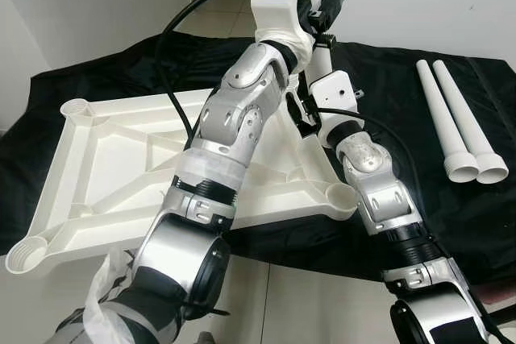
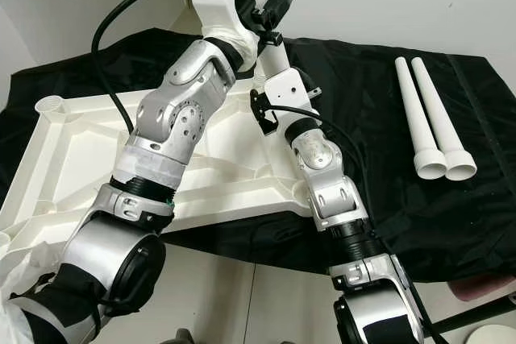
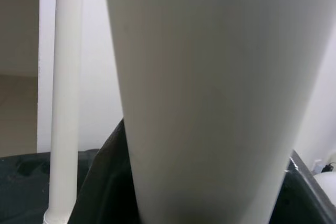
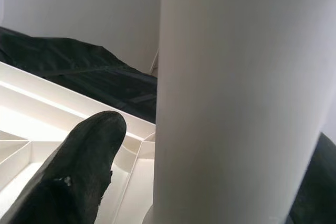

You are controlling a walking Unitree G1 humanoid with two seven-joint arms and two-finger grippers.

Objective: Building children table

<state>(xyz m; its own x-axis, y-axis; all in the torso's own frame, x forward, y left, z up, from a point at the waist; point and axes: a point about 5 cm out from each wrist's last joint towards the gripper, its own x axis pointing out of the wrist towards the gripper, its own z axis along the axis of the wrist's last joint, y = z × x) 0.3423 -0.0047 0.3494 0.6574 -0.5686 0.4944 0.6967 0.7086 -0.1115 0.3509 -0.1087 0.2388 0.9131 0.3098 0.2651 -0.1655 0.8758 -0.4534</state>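
Left eye view: white tabletop lies upside down on a black cloth, ribbed underside up, round leg sockets at its corners. Long axis runs left to right across the cloth.

Two loose table legs lie flat side by side on the cloth at far right, well apart from the tabletop. Long axes run far to near, flared ends toward the robot, touching or just beside each other.

Both arms reach forward and up over the tabletop's far right corner. A third leg stands upright there, long axis vertical, lower end at the corner socket. Right wrist view: this white leg sits just beside one black finger, ribbed tabletop underside below it. Right gripper is up at the far edge against the leg; can't tell from these frames whether the fingers are clamped on it or apart.

Left wrist view: big white tube very close to the lens, upright; a thinner-looking white post stands further off, also vertical, base on the black cloth. Left gripper's finger state: can't tell.

Pale floor runs along the near edge of the cloth.
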